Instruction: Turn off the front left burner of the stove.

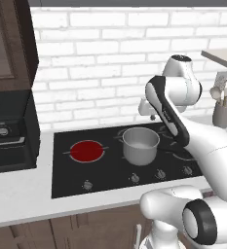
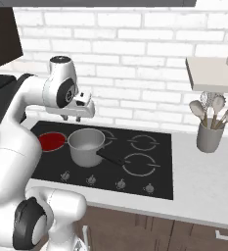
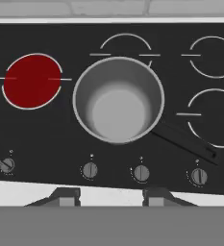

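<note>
Claw [image 3: 110, 196] up high over the stove [image 3: 60, 134], fingers spread wide with nothing between them, and I'm looking straight down along it at the glass top. From the right base view the claw [image 2: 78, 116] hangs above the back of the cooktop, well clear of everything. I'd say that height is deliberate: from here I can take in all the zones and the whole knob row at once.

Front left burner [image 3: 32, 80] glows bright red at the left of the stove, so it's plainly on. A steel pot [image 3: 118, 100] sits just beside it toward the middle, empty, its dark handle [image 3: 183, 141] angled off to the right, away from the red disc.

Four silver knobs line the front edge, near the counter edge [image 1: 22, 194]. The leftmost knob [image 3: 6, 165] sits apart from the other three, below the red burner, and its pointer looks turned off-vertical. My judgement: that's the one to reach for, and nothing is touched yet.
</note>
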